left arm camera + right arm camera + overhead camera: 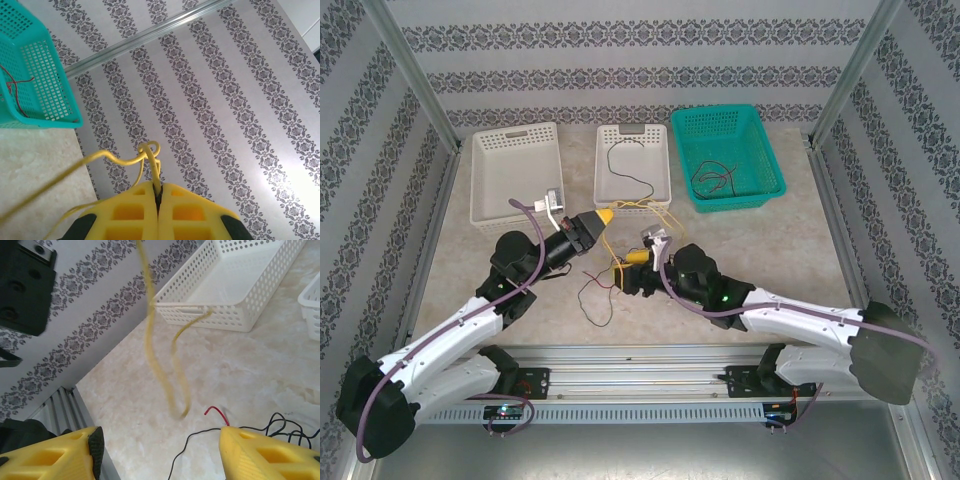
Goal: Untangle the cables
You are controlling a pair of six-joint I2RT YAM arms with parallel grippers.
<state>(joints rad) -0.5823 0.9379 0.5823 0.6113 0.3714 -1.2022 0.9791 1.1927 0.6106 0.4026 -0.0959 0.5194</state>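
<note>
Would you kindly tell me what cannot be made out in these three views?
- Top view: where the tangled cables cross is too thin to tell; the right gripper covers part.
- Left wrist view: the yellow cable, pinched in the left gripper, blurs and leaves the left edge.
- Right wrist view: the black cable passes behind a finger.

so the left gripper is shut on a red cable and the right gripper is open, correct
Not quite. The left gripper is shut on a yellow cable, not a red one; the left wrist view shows it pinched between the closed fingers. The right gripper is open, as you said.
</note>
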